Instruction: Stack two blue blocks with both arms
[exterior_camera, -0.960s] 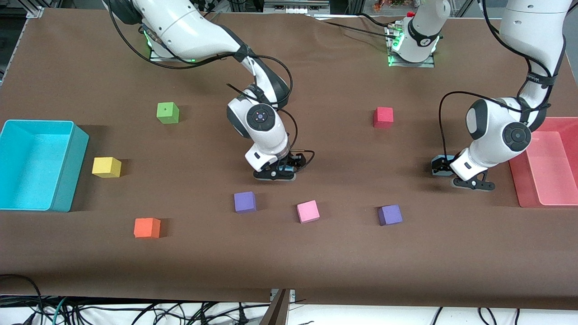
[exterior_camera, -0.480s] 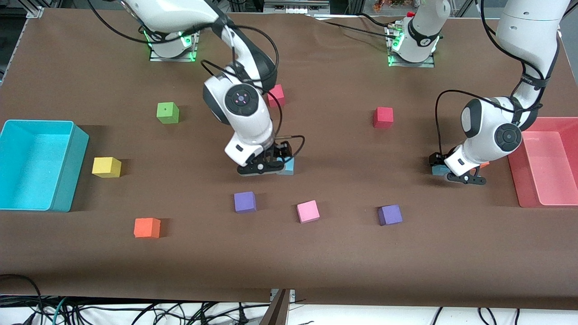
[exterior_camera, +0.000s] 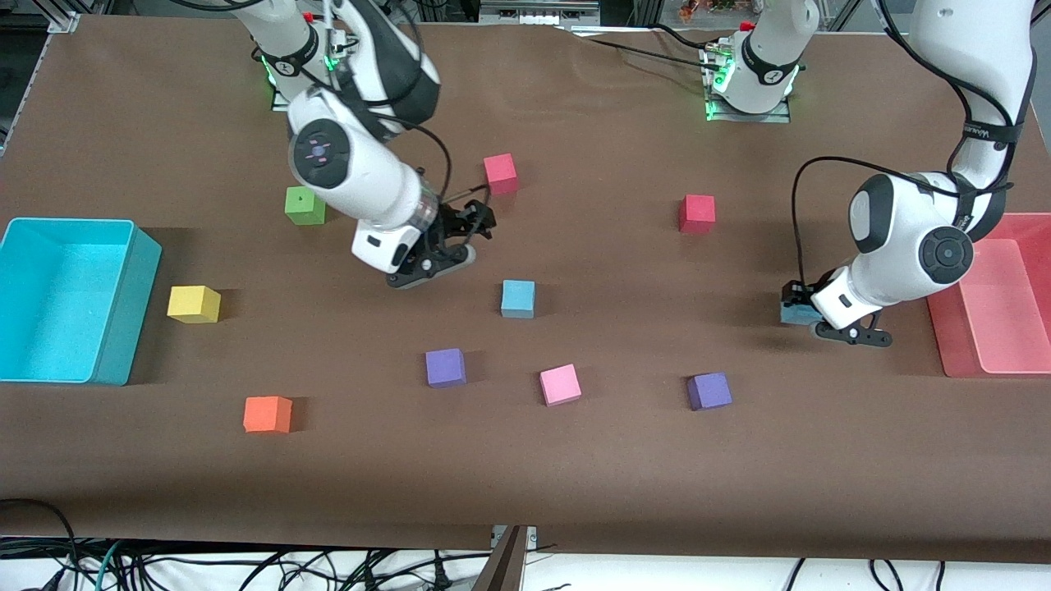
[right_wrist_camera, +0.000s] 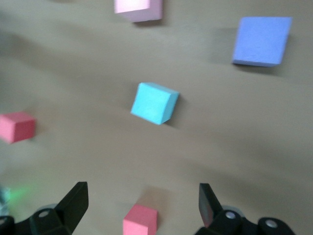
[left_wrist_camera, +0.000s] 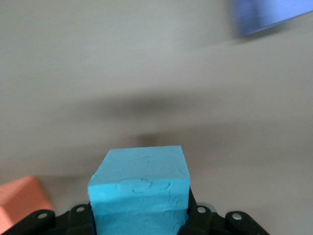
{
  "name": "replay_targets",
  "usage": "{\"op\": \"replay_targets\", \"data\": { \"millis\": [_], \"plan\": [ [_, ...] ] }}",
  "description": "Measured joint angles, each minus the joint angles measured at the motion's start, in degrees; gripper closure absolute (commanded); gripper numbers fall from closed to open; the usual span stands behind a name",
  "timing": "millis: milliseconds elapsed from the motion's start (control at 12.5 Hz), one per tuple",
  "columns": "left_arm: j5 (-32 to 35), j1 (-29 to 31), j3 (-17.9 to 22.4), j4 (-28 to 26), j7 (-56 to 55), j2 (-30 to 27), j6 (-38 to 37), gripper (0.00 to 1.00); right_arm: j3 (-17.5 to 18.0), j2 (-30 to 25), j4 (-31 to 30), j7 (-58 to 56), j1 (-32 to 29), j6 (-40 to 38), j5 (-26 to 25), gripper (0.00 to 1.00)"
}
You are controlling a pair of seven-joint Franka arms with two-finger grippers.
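Front view, left gripper: low at the left arm's end of the table, clamped on a blue block; only a sliver of that held block shows past the fingers.
Front view, second blue block: sits alone on the brown table near the middle, all four sides free of contact.
Front view, right gripper: raised over bare table, between the green cube and the magenta cube, fingers spread, holding nothing.
Front view, open room: bare table lies between the free blue block and the held one; a purple cube, a pink cube and another purple cube stand nearer the camera, each apart from the others.
Front view, edges: turquoise bin at the right arm's end, pink bin at the left arm's end, just beside the left arm's wrist.
Left wrist view, grip: block pinched between the two fingers, upper face level, an orange block at the lower left and a purple one at the top right.
Right wrist view, fingers: wide apart, empty.
Right wrist view, block: on the table, well clear of the fingers, turned slightly askew to them.
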Motion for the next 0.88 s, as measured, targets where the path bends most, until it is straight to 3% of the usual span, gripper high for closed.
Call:
{"op": "replay_targets", "data": {
  "millis": [240,480,880],
  "plan": [
    [-2.76,-10.49,-1.01,7.75,-12.5,-0.51,-6.23,1.0,0.41,-1.6,-9.58,-11.58,-0.59,13.58,9.98,0.0],
    [-4.0,-20.54,-1.28,11.88,-27.07,0.51,-6.3,1.0,3.93,-1.03,-18.85,-31.18,0.01,30.26,28.17,0.0],
    [-4.05,-30.55,-1.25,21.71,-43.29,8.93,-6.24,1.0,5.54,3.68,-22.23,-55.63,2.49,43.86,44.38,0.0]
  ]
}}
